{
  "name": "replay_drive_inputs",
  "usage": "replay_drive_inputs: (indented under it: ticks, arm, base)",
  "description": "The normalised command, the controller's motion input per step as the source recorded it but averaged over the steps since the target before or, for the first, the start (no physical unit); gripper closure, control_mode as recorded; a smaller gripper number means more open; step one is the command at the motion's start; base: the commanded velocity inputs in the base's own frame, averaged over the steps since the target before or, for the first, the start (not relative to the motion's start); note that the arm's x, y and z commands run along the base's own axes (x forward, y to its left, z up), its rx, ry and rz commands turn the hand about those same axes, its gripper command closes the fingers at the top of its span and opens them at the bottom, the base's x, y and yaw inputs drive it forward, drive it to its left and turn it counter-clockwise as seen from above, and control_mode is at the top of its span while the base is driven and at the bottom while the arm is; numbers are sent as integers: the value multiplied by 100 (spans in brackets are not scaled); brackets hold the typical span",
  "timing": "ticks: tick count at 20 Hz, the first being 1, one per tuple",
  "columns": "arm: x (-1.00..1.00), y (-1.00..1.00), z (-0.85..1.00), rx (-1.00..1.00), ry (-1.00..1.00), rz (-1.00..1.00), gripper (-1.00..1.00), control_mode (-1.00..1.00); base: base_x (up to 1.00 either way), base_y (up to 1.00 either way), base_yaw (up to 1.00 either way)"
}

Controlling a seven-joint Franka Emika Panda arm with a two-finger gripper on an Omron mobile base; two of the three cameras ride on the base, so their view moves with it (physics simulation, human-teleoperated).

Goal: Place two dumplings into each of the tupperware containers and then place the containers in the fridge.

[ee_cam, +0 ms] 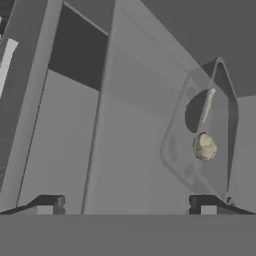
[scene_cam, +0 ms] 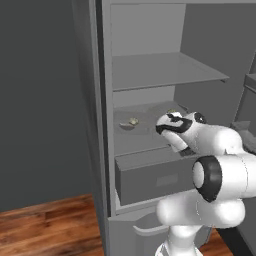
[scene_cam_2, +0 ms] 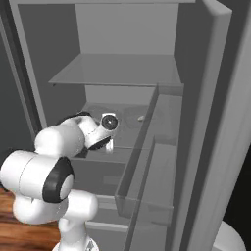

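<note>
Inside the fridge point(scene_cam: 150, 75), on the middle shelf, is where things stand right now: I can see a tupperware container point(ee_cam: 200, 145) sitting flat on that shelf with a dumpling point(ee_cam: 205, 147) in it, and my gripper point(ee_cam: 127, 206) is spread wide with nothing between the fingertips, hanging just in front of the shelf. From my hand camera the tub sits at about 2 o'clock from the fingertips, close but not touching. So my read is that I've let go of a tub and this one counts as delivered. Counting is the annoying part. From the left base camera I make out one dumpling point(scene_cam: 133, 121) toward the left of the shelf and another pale lump point(scene_cam: 171, 111) further right at the back, partly hidden by my own wrist, so that's two lumps I can spot from there, just one clear one from the hand camera plus a pale sliver beyond it that I can't identify. Whether that's one tub or two tubs side by side I honestly can't tell, since grey on grey blurs the rims. One fridge, door open, one drawer point(scene_cam: 155, 177) below the shelf. If both tubs are in, I'm basically done; if not, one more trip.
</note>
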Motion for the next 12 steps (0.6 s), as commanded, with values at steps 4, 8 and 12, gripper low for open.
replay_drive_inputs:
  ticks: [4,8,12]
  arm:
    - [-100,0,96,-14,0,0,-100,-100]
    - [-98,19,100,-35,7,0,-100,-100]
    - [-89,19,100,-46,20,11,-100,-100]
  base:
    - [0,0,0]
    - [0,0,0]
    - [0,0,0]
